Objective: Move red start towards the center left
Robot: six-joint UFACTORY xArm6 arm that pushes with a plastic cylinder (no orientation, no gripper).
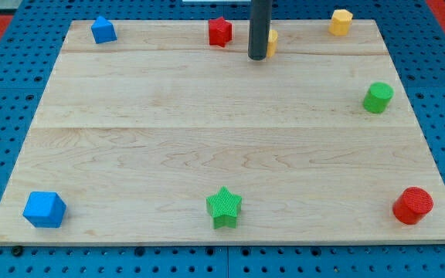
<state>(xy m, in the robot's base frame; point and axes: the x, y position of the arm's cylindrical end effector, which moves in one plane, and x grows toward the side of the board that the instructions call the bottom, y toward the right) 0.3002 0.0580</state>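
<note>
- You have no pincer to spread or press here; the arm ends in a plain dark rod, so places below are given from my tip [258, 58], near the view's top, a little right of centre.
- Far to the tip's left and well toward the view's bottom, you find a blue cube [44, 209] in the corner of the wooden board [207, 131].
- Well to the tip's left and slightly above it sits a smaller blue block [103, 30], its shape a triangle.
- The red star [219, 32], your task's block, stands near the tip, just to its left and a little toward the top, apart from it, at the board's top edge.
- Far below the tip, slightly left, a green star [223, 207] lies near the bottom edge.
- A yellow block [273, 42] sits just beside the rod on its right, mostly hidden; you cannot tell its shape or whether they touch.
- To the tip's right and above, a yellow hexagonal block [341, 22] sits at the top edge.
- Farther right and a bit below, a green cylinder [377, 97] stands.
- Far right and far below, a red cylinder [413, 205] sits in the corner.
</note>
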